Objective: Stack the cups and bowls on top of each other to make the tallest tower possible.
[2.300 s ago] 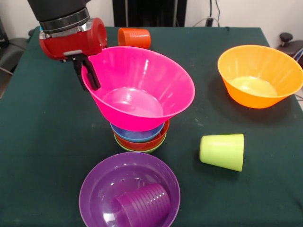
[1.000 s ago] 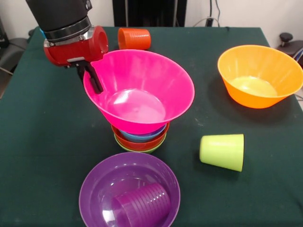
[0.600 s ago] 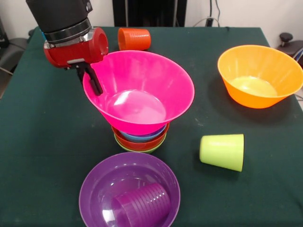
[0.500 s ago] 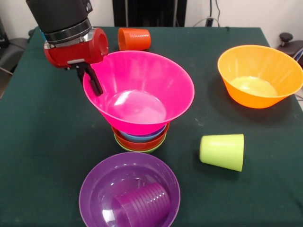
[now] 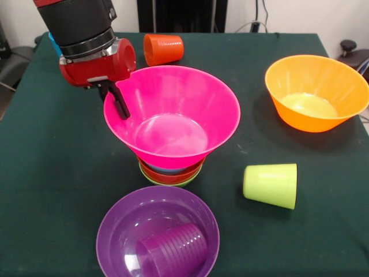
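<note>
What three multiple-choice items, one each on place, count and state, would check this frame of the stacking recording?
1. Where is the purple cup?
A. inside the purple bowl
B. on the pink bowl
C. beside the orange cup

2. How many cups show?
A. one
B. three
C. five

3. How does the lime green cup lie?
A. upright
B. upside down on a bowl
C. on its side

Key:
1 A: it lies within the purple bowl's rim.
2 B: purple, lime green and the orange cup are all that show clearly.
3 C: its side rests on the table, away from the pink bowl at the gripper.
</note>
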### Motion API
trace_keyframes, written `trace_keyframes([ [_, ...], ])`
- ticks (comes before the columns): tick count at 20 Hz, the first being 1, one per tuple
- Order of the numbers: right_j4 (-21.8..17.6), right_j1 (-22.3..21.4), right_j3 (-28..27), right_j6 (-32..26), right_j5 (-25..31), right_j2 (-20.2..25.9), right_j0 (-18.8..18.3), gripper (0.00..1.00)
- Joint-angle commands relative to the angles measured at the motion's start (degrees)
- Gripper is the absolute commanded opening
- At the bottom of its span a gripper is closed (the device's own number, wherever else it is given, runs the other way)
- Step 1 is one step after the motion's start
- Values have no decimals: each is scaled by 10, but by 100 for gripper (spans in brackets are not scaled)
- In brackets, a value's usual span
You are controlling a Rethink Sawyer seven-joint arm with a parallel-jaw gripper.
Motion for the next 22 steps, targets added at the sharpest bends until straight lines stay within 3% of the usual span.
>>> trace_keyframes([
  [1,-30,17,17,-11,-26,-26,9,0],
  [22,-30,15,19,-5,-30,-27,11,0],
])
